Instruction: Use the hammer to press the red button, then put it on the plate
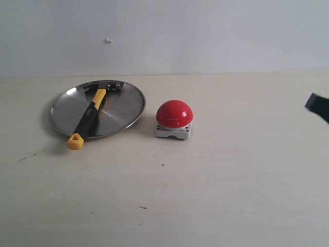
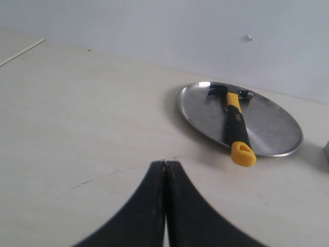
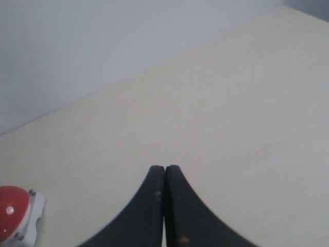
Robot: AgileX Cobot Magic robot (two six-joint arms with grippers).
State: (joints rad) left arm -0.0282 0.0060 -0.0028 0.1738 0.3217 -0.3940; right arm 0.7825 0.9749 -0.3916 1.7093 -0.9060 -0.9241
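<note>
Exterior view: a pale table (image 1: 231, 180) with a plain wall (image 1: 205, 36) behind it, and the three things sit on the left half and the middle.
Hammer: the hammer (image 1: 88, 117) lies flat across the plate (image 1: 128, 105), dark head up by the far rim, handle running diagonally toward the near side.
Handle end: the yellow tip pokes out over the plate's near rim, on its left side.
Red button: the red button (image 1: 174, 114) stands on the table just right of the plate, close by but not touching, dome up.
Left gripper: the left gripper (image 2: 165, 163) has its black fingers pressed together with nothing between them, over bare table and well apart from the plate.
Right gripper: the right gripper (image 3: 164, 169) is squeezed together too and empty, over bare table, with the button off to one side of it.
Right edge: a black part (image 1: 318, 106) pokes in at the far right of the exterior view, well apart from the button; I cannot tell which bit of the arm it is.
</note>
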